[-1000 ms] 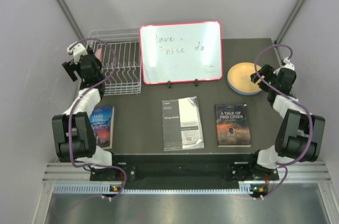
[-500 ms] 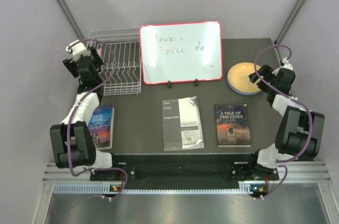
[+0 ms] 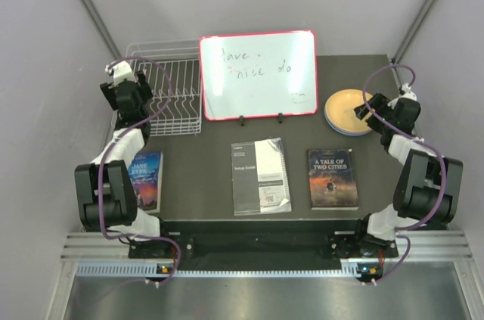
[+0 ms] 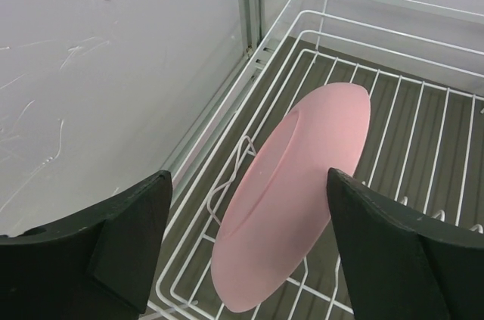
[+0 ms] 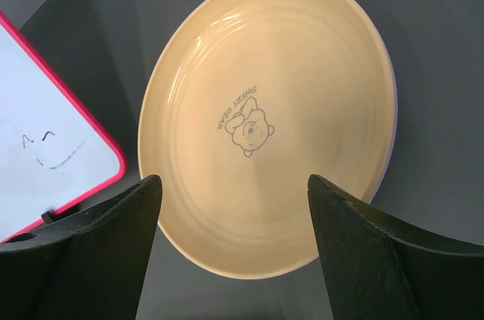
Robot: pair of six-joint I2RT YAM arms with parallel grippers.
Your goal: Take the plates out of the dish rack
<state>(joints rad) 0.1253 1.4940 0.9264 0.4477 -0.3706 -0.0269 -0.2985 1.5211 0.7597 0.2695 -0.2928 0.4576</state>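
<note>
whiteboard (image 3: 258, 74) upright | booklet (image 3: 260, 176), maybe a manual | left book (image 3: 145, 180) | right book (image 3: 332, 178)

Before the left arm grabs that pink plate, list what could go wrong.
1. The pink plate leans tilted against the dish rack wires; the open left end effector could glance off its rim.
2. A wire loop sits beside the plate's lower edge and may snag it on lifting.
3. The whiteboard stands beside the rack, easy to knock.
</note>
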